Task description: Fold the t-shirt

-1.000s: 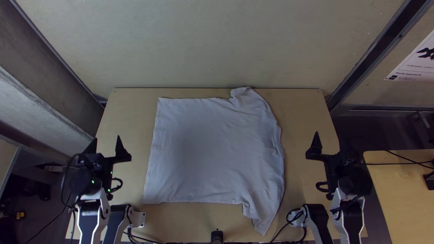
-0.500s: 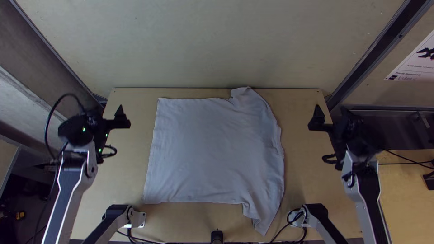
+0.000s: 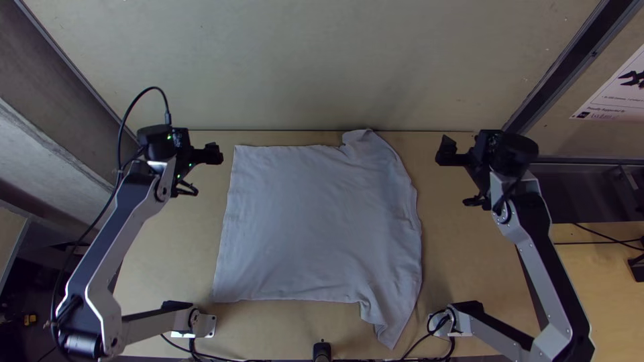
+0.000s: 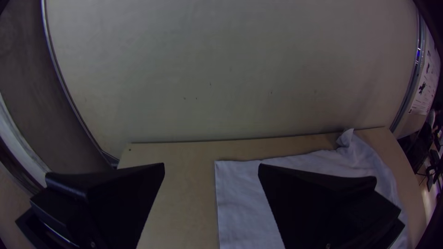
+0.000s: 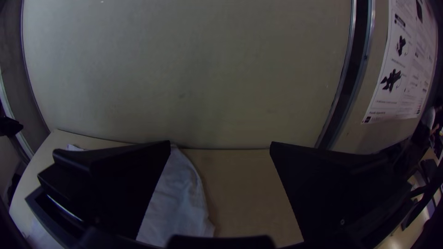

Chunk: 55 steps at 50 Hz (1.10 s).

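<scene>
Left gripper (image 3: 191,147) and right gripper (image 3: 468,150) gape wide, totally empty, pale-grey cloth tee (image 3: 315,221) spread between, printed white paper sheet (image 3: 618,90) past the right.

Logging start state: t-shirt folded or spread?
Mostly spread: the t-shirt covers a broad area of table in one wide sheet, though its right side in the top view looks rumpled.

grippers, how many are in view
2: the left gripper near the far left corner of the table, the right gripper near its far right corner, the shirt between them.
</scene>
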Motion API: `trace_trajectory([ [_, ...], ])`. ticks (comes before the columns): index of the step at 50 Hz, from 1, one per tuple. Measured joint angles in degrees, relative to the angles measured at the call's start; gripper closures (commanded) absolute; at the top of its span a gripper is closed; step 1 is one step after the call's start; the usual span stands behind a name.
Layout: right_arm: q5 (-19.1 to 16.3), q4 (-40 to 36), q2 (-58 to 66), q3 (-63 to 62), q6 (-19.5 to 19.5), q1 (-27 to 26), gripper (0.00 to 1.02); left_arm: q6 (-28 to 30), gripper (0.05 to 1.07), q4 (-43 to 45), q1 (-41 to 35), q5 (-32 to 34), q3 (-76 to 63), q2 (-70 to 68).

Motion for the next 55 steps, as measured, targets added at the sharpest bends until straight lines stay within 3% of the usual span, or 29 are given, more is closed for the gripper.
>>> trace_trajectory([
  [18,-0.24,-7.89,12.90,12.90,7.85,1.51,0.04,-1.05,0.10,-7.63,0.00,0.72,11.41,16.61],
  [39,-2.19,-18.86,31.98,29.14,9.64,1.57,0.04,-2.36,0.10,-9.09,1.05,1.09,25.53,34.12],
  [55,-3.30,-22.73,39.98,38.91,11.39,1.46,0.04,-2.54,0.11,-15.98,1.20,1.05,40.83,48.17],
])
